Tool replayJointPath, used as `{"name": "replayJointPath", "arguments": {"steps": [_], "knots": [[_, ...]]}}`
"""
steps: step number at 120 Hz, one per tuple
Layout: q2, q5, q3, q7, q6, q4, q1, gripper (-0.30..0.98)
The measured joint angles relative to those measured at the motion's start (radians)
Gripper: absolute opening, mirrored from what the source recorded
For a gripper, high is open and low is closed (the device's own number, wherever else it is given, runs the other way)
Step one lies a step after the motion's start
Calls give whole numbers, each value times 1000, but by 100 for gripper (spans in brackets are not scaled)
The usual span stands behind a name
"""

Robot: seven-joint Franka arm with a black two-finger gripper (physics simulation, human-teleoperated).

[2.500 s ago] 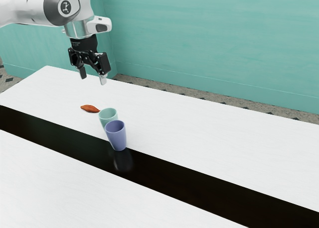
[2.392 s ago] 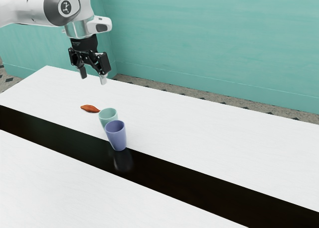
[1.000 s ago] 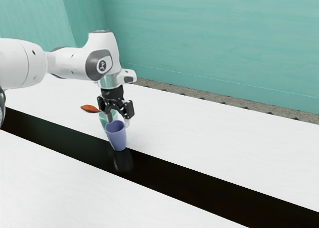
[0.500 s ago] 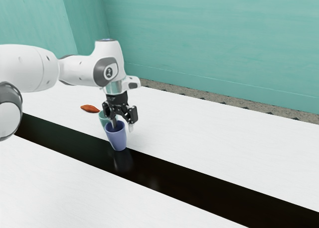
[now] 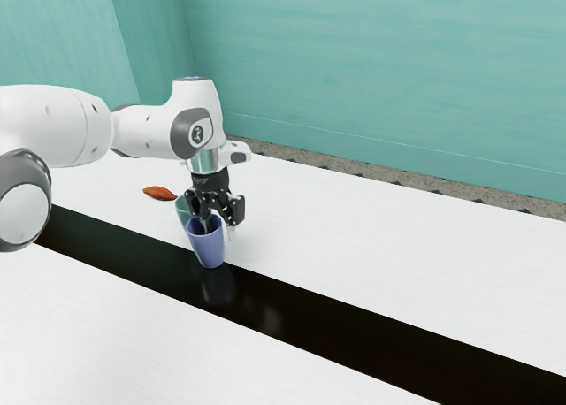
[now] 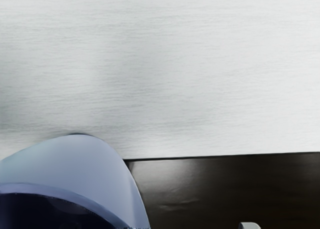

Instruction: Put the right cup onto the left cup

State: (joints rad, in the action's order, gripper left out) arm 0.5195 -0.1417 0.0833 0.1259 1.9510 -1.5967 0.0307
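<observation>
Blue-violet tapered cup (image 5: 208, 247): upright on the white table (image 5: 398, 263), by the edge of its glossy black strip (image 5: 354, 323).
Black two-finger gripper (image 5: 218, 228): low at the blue-violet cup — one side at its mouth, the other outside.
Jaws: parted, gripping nothing.
Pale green cup (image 5: 182, 210): just behind the blue-violet one, partly hidden.
Orange-brown elongated object (image 5: 160, 193): near the green cup — lying flat.
</observation>
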Motion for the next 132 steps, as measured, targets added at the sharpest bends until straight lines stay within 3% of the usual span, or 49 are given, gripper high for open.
{"name": "replayJointPath", "arguments": {"steps": [61,132], "knots": [[-1,-6,5,0,-12,-1,-2,-3],[-51,-1,2,-13,-69,-1,20,-10]]}}
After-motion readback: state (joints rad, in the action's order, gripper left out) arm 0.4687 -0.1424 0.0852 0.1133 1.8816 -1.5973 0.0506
